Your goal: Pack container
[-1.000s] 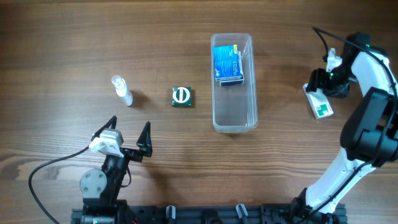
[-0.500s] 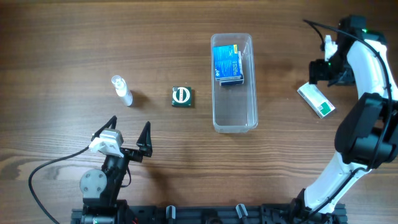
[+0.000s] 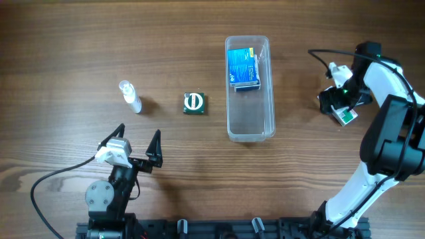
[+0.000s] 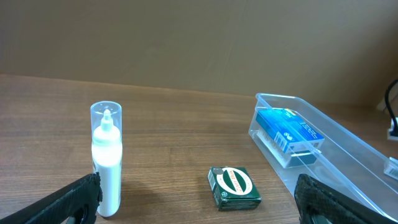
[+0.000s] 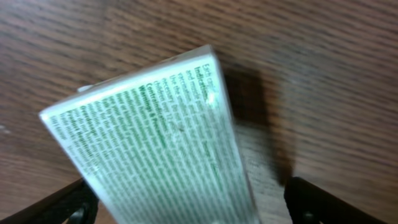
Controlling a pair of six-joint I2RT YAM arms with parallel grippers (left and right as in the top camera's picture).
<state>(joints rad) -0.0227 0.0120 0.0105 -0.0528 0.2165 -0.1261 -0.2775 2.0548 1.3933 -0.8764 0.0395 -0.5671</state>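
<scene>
Overhead first: the clear plastic container (image 3: 251, 119) lies on the wooden table (image 3: 66, 53) just right of centre, its long sides running away from the robot. 2 stacked boxes rest inside at the far end, and the near half is bare. Left of the container, and apart from it, sits a small square green box (image 3: 194, 103). Farther left lies a small white bottle with a clear cap (image 3: 131, 97). The left gripper (image 3: 138, 135) hovers near the front edge, its 2 fingers spread wide with nothing between them. The right gripper (image 3: 334, 103) is down over a white-and-green carton (image 3: 344, 117) on the table right of the container, well clear of its wall.

Next, the left wrist view: the bottle appears upright at left, the green box lies flat in the middle, and the container runs off to the right with the boxes inside. Both dark fingers (image 4: 67, 203) show in the bottom corners, far apart and gripping nothing.

Finally, the right wrist view: the carton fills the frame, lying slanted on the wood, its green print too blurred to read. The fingers (image 5: 329, 200) stand spread at either lower corner with the carton between them. The right one is clear of it, and I cannot tell whether the left one touches it.
</scene>
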